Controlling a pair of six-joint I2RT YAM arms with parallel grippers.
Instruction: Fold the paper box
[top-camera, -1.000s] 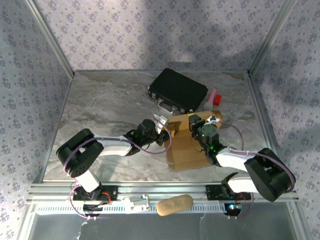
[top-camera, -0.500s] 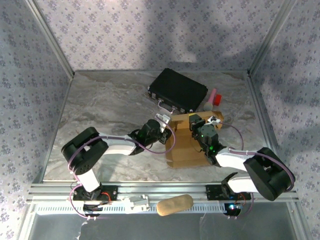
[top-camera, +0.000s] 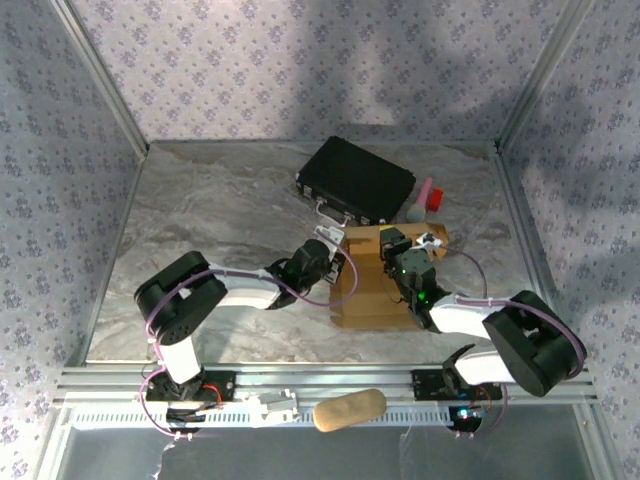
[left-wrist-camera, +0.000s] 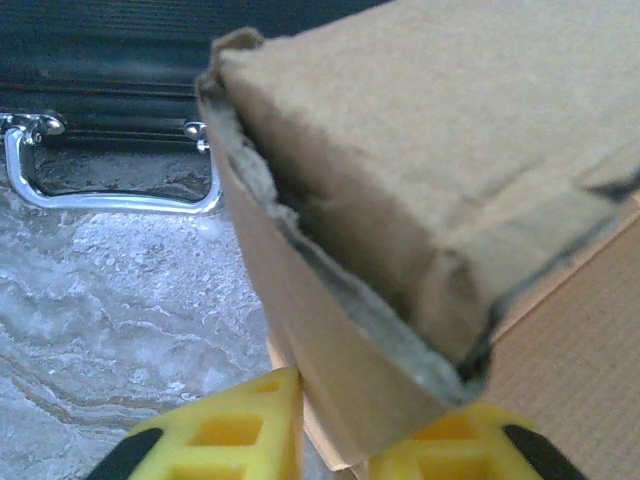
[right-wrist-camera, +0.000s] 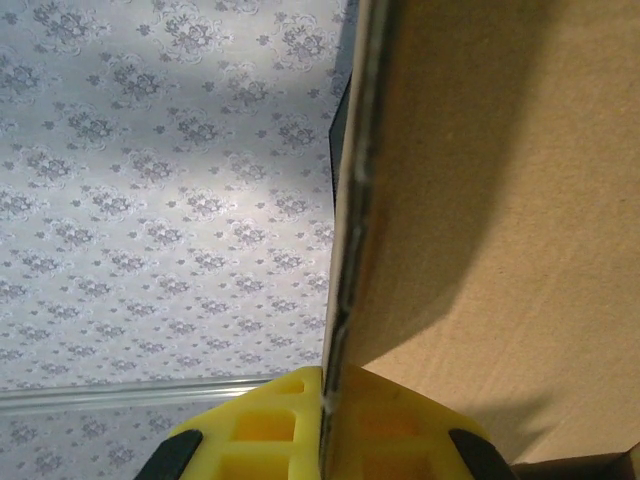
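Left arm shifted just a little over that last second, and the left claw (top-camera: 335, 262) stayed right at the left edge of the paper box (top-camera: 375, 290). Right arm hadn't really budged.

So the box sat on the marble-look table (top-camera: 200, 220), right of centre, just in front of the black case (top-camera: 357, 180), with its tan walls partly stood up and both claws at its far end. From the left wrist cam, a thick, frayed cardboard wall ran down between the two yellow fingers (left-wrist-camera: 220, 435), one on each side of it and very close. Honestly I couldn't tell if they were actually clamping it or just straddling it. The case's silver handle (left-wrist-camera: 110, 195) showed behind, lying on the marble.

The right claw (top-camera: 392, 245) was at the box's back edge near the middle. On its own cam the fingers were pressed together with the edge of an upright cardboard panel pinched between them, and the flowery wallpaper (right-wrist-camera: 170, 180) sat behind that.

Other bits: a red and pink thing (top-camera: 428, 195) was just right of the case, and a tan oblong lump (top-camera: 350, 408) was down on the front rail between the two arm bases.
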